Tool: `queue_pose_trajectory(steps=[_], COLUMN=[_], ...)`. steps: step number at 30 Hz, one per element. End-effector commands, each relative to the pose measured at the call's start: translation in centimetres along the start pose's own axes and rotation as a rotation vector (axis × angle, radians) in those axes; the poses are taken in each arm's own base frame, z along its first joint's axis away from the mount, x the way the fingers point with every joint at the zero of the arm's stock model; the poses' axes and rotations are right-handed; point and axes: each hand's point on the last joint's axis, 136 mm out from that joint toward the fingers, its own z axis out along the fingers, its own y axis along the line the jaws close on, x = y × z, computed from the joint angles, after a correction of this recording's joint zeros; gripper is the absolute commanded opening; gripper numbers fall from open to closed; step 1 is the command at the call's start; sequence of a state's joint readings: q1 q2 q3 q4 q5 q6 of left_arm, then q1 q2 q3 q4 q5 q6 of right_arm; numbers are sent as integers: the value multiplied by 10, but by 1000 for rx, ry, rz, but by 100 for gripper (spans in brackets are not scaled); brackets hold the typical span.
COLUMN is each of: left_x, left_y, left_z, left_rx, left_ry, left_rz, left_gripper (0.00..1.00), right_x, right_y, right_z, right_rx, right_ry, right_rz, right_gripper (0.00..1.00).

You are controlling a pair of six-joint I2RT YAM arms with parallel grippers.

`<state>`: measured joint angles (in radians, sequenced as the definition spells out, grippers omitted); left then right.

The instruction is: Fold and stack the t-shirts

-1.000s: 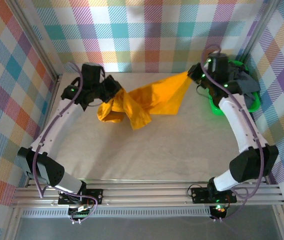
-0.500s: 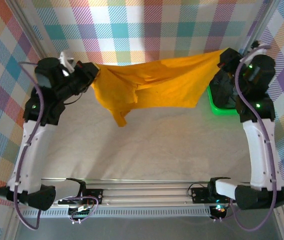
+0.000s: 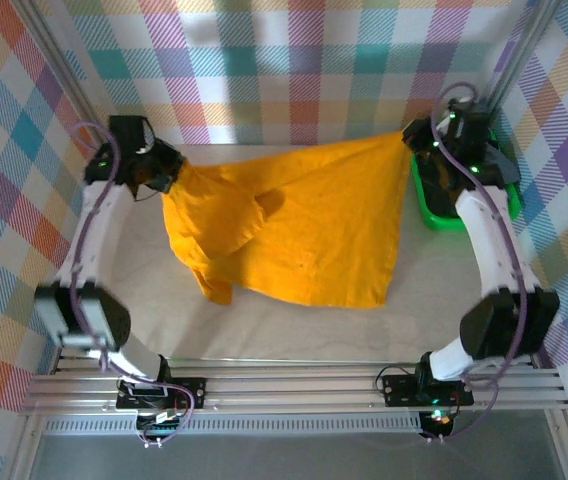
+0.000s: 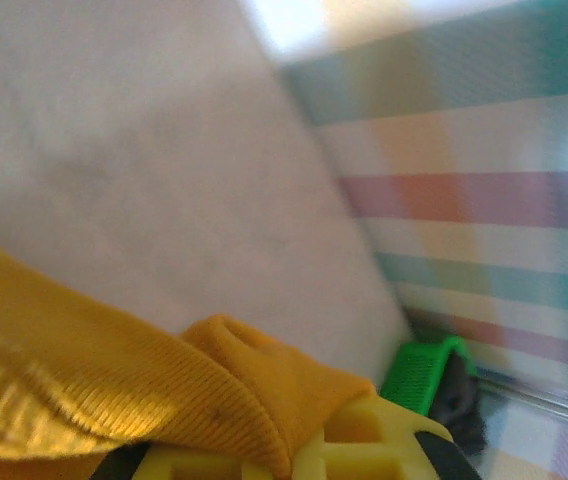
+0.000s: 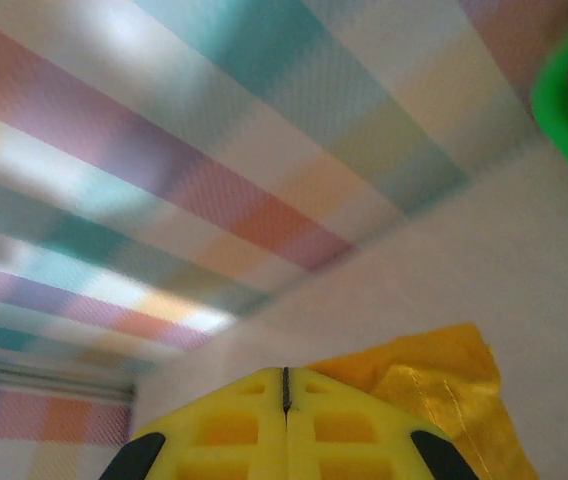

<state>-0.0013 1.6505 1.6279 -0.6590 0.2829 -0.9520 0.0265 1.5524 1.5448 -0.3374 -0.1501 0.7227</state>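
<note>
Mustard t-shirt [image 3: 299, 235] is spread between both arms at the far side, its lower half draped on the table [image 3: 444, 300]; left gripper [image 3: 169, 175] is clamped on one top corner; right gripper [image 3: 407, 143] is clamped on the other, beside the green basket [image 3: 432, 212]. Step judged: laying flat; lower both corners together with the top edge taut; the bunched left side needs smoothing.

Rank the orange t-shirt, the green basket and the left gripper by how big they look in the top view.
Largest: orange t-shirt, easily.
Then green basket, mostly hidden behind the right arm.
Then left gripper, though close to the basket's visible part, so unsure.
</note>
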Motion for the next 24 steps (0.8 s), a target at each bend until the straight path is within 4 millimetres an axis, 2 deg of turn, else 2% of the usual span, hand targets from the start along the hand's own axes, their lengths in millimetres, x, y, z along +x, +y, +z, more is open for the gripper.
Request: queue_pose_trajectory(steps=[1, 2, 4, 6, 10, 12, 14, 16, 20, 21, 23, 24], left_x=[10, 10, 7, 5, 13, 20, 25, 33, 66, 69, 73, 73], left_y=[2, 3, 10, 15, 40, 63, 95, 132, 195, 207, 234, 239], left_z=[70, 84, 94, 88, 58, 41, 24, 9, -7, -12, -18, -15], left_rx=[87, 85, 50, 16, -72, -141, -250, -374, -557, -596, -665, -668], left_ry=[189, 215, 220, 191, 149, 125, 89, 71, 119, 116, 102, 106], left_rz=[-49, -55, -63, -32, 35, 60, 73, 53, -33, -30, -20, -21], left_gripper=[25, 37, 61, 67, 67, 66, 64, 60, 59, 59, 60, 60], right_x=[50, 60, 76, 87, 107, 120, 139, 164, 221, 234, 272, 288], right_y=[-52, -66, -86, -92, -91, -92, -94, -99, -102, -103, -112, -116], right_z=[39, 47, 57, 60, 45, 33, 18, 2, -36, -44, -67, -75], right_rx=[133, 178, 236, 256, 288, 305, 325, 343, 355, 363, 394, 404], right_ry=[201, 237, 303, 339, 367, 379, 399, 432, 550, 584, 710, 766], right_rz=[27, 35, 55, 60, 0, -26, -52, -73, -113, -117, -87, -69], right_gripper=[0, 10, 34, 43, 49, 49, 49, 48, 48, 48, 50, 50])
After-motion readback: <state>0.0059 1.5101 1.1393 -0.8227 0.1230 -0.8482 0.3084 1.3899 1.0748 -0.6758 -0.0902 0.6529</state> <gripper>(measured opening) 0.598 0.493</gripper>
